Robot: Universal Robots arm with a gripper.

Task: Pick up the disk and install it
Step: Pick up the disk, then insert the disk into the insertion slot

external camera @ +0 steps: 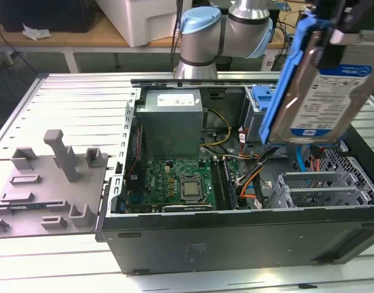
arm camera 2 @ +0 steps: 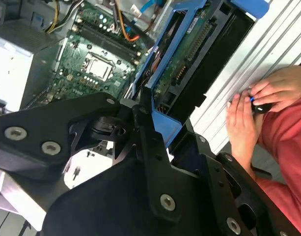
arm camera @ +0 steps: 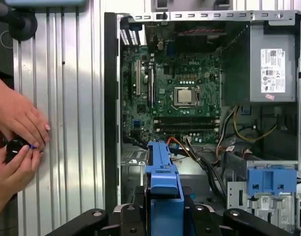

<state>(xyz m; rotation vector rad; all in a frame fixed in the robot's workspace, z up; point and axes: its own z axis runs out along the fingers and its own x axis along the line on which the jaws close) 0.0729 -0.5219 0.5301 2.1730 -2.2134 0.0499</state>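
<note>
The disk (external camera: 321,85), a silver drive with a white-and-blue label in a blue plastic carrier, hangs tilted above the open computer case (external camera: 235,244), over its side at the exterior view's right. My gripper (external camera: 334,33) is shut on the disk's upper end. In the second wrist view the disk's green circuit-board underside (arm camera 2: 189,54) shows, with the gripper (arm camera 2: 155,125) clamped on the blue carrier. The first wrist view looks along the carrier's blue edge (arm camera: 163,179) held in the gripper (arm camera: 165,216). The metal drive cage (external camera: 318,186) lies below the disk.
Inside the case are the motherboard (external camera: 180,183), a grey power supply (external camera: 171,122), cables and a blue latch piece (arm camera: 271,179). A grey fixture plate (external camera: 52,183) lies at the exterior view's left. A person's hands (arm camera: 17,137) hold a small black object beside the case.
</note>
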